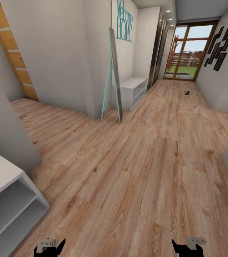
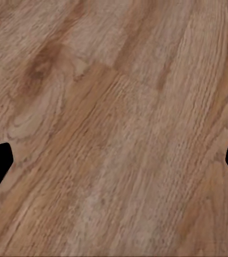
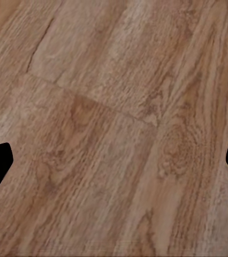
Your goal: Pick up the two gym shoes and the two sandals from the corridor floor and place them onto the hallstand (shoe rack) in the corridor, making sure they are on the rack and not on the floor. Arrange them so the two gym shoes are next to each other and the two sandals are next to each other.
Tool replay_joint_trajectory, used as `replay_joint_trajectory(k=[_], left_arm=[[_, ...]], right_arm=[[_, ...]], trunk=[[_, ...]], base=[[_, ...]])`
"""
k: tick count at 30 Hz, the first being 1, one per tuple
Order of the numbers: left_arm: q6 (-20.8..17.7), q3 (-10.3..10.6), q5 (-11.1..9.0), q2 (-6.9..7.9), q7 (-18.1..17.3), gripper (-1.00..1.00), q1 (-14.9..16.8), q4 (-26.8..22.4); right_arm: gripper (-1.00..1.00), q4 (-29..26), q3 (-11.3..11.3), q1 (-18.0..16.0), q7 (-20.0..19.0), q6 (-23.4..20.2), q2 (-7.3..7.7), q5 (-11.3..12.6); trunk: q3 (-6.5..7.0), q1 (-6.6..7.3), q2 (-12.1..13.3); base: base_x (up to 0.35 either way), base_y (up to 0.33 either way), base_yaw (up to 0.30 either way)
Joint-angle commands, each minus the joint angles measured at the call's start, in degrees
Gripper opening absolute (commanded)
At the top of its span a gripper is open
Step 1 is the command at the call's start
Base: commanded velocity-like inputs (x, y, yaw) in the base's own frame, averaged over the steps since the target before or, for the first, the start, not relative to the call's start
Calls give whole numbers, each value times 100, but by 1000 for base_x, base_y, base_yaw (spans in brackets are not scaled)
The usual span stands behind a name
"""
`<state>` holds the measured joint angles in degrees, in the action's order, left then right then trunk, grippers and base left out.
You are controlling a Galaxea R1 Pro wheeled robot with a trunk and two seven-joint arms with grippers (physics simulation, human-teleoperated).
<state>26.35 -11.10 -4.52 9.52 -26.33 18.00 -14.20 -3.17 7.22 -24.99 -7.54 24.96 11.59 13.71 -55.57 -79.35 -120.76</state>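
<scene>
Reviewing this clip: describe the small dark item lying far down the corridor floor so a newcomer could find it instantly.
Look toward the glass patio door at the corridor's far end. Short of it, on the wood-plank floor, near the right wall with the dark picture frames, lies a small brown object, possibly a sandal but too small to tell. It is the sole loose item on that stretch.

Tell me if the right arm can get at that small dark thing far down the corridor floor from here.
Probably not. The thing lies far off near the glass door; the right gripper hangs open at the robot's base.
</scene>
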Motion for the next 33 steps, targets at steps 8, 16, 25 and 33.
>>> replay_joint_trajectory(k=[8, 16, 25, 33], left_arm=[[-7, -23, -65, 1, -56, 100, 2, 5], [-5, -24, -61, 5, -56, 100, 2, 5], [-7, -24, -58, 2, -56, 100, 2, 5], [-7, -10, -32, -1, -56, 100, 2, 5]], right_arm=[[100, 9, 43, -6, -28, 18, 1, 61], [100, 9, 43, -6, -31, 20, 1, 61], [100, 9, 43, -6, -36, 19, 1, 61], [100, 9, 43, -6, -33, 18, 1, 57]], trunk=[[-4, -3, -2], [15, -3, -2], [52, -3, -2], [89, -3, -2]], base=[[339, 0, -285], [339, 0, -286], [170, 0, -287], [7, 0, -284]])
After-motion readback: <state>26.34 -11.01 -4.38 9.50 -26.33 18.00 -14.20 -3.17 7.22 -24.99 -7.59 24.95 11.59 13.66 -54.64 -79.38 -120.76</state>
